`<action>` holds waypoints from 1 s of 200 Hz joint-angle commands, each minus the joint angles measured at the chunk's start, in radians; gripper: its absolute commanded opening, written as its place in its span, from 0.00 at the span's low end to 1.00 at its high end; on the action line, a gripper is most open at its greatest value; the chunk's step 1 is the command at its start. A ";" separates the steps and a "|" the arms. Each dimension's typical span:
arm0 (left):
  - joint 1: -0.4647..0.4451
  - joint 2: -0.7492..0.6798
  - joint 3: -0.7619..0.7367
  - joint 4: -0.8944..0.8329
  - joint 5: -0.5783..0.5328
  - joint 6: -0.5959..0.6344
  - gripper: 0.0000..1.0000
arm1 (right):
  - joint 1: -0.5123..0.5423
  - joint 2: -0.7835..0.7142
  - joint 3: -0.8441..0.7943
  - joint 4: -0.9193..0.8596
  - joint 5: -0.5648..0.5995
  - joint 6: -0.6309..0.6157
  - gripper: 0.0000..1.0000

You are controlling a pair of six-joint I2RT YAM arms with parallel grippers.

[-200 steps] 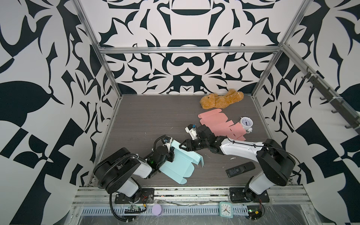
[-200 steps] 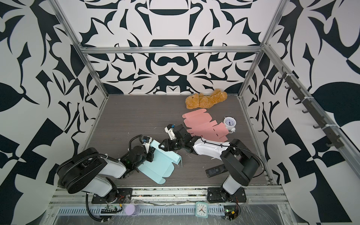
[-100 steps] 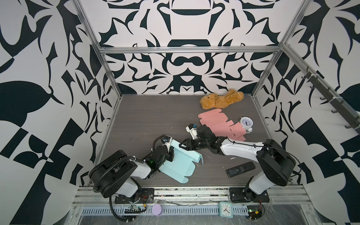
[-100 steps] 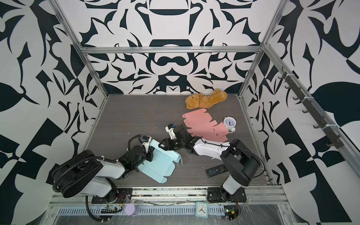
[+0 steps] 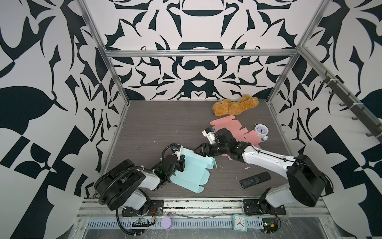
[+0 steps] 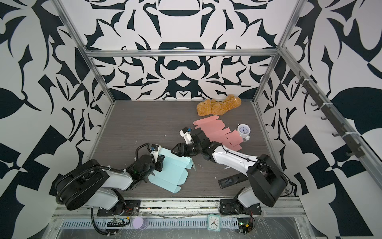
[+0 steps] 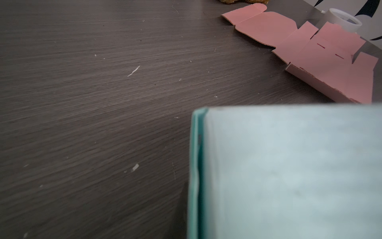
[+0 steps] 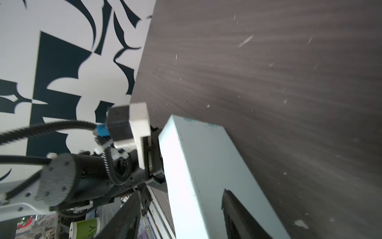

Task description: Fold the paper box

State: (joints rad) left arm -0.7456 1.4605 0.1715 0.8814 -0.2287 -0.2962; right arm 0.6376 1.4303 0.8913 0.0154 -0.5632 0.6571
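Though mostly flat, teal paper box (image 5: 191, 175), one wall seemingly upright.

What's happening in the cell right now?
Both arms are working the blue paper box at the front of the table. The left gripper sits at its left edge; whether it grips is unclear. The right gripper is open, raised above the raised far wall. Most of the sheet lies flat, so folding is only partway. The pink blank, plush toy, alarm clock and remote lie aside.
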 commanded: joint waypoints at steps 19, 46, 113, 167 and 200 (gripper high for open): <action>0.005 -0.023 -0.012 0.027 -0.001 -0.010 0.10 | -0.108 0.019 0.079 -0.114 -0.029 -0.133 0.65; 0.005 -0.025 -0.013 0.027 -0.001 -0.008 0.10 | -0.116 0.115 0.110 -0.147 -0.005 -0.193 0.63; 0.005 -0.013 -0.015 0.043 0.005 -0.008 0.10 | -0.048 0.313 0.144 -0.098 -0.078 -0.222 0.58; 0.005 -0.003 -0.015 0.057 0.012 -0.012 0.11 | -0.009 0.396 0.168 -0.093 -0.148 -0.245 0.57; 0.005 0.004 -0.005 0.041 0.011 -0.006 0.12 | 0.035 0.421 0.175 -0.097 -0.252 -0.267 0.57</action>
State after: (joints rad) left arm -0.7456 1.4551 0.1715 0.8902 -0.2195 -0.2966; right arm 0.6273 1.8542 1.0393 -0.0822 -0.6891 0.4309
